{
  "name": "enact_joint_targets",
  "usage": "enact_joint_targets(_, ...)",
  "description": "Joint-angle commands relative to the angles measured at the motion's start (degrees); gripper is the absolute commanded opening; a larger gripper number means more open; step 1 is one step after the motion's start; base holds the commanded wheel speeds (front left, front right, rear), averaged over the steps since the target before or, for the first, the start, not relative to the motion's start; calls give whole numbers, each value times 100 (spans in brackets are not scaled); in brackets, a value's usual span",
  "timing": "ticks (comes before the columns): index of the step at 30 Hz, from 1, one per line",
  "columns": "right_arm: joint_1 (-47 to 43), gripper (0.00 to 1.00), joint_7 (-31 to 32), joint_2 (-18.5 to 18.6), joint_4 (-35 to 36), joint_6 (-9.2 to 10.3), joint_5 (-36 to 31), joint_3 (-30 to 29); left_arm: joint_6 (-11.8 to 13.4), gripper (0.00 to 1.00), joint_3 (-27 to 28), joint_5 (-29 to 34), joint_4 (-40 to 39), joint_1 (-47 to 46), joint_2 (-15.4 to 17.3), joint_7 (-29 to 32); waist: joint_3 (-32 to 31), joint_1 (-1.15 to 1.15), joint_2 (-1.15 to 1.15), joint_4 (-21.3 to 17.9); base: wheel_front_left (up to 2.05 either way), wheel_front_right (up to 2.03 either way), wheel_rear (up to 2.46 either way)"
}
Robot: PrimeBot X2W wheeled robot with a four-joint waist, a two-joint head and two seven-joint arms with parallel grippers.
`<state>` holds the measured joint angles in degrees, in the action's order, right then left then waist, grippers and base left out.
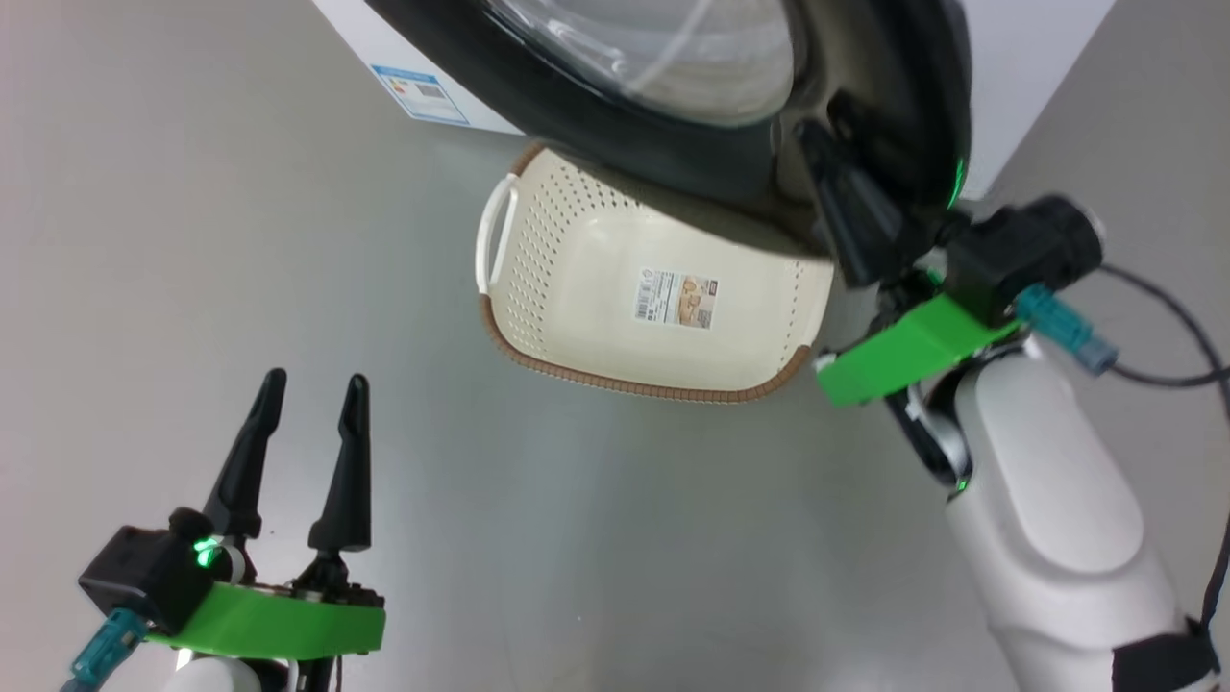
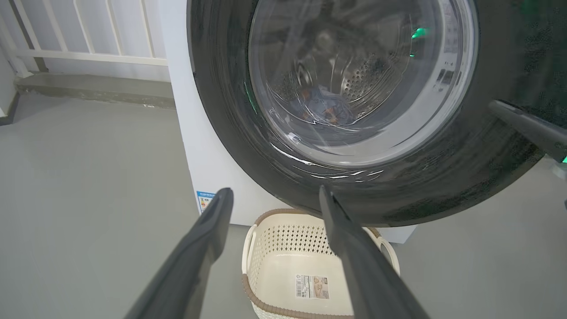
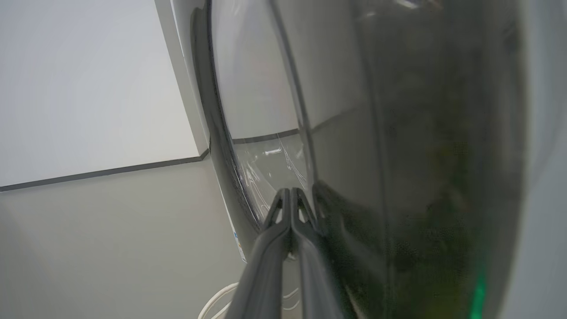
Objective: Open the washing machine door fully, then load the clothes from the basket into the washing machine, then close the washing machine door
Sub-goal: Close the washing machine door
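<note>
Lying along the black rim of the washing machine door [image 1: 586, 111], the right end effector [image 3: 290, 195] is pinched closed, while the left end effector [image 1: 312, 384] hangs wide open over the floor [image 1: 577, 538] near the basket [image 1: 577, 288] beneath that door, with the clothes [image 2: 323, 104] visible through its glass inside the drum [image 2: 370, 77].

A cream-white, perforated basket [image 1: 557, 259] with a brown woven-look rim is seen. The washing machine door [image 2: 221, 110] is rimmed glossy black. The clothes [image 2: 323, 104] are printed light blue and orange-brown.

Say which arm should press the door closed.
Right: the shut right gripper lies against the rim of the door, while the open left gripper hangs apart from it, over the floor.
</note>
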<state>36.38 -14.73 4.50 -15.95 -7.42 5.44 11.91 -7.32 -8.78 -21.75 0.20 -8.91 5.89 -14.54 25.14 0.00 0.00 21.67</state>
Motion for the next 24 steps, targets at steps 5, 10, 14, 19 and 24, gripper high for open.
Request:
enact_joint_targets(5, 479, 0, -27, -158, 92, -7, -108, -162, -17, 100, 133, -84, -161, -220, 230, -46, 242, 0, 0, -146, 0, 0, 0)
enact_joint_targets(10, 938, 0, -27, -160, -60, -7, -67, -368, -17, 100, 64, -112, -179, -323, 264, -46, 390, 0, 0, -193, 0, 0, 0)
enact_joint_targets(14, 1346, 0, -27, -161, -226, -7, -82, -517, -17, 100, 6, -144, -201, -410, 280, -46, 540, 0, 0, -207, 0, 0, 0)
enact_joint_targets(19, 1902, 0, -27, -161, -470, -7, -70, -669, -17, 100, -17, -194, -232, -512, 307, -46, 757, 0, 0, -222, 0, 0, 0)
enact_joint_targets(24, 2387, 0, -27, -161, -713, -7, -162, -738, -17, 100, -26, -234, -233, -607, 328, -46, 924, 0, 0, -255, 0, 0, 0)
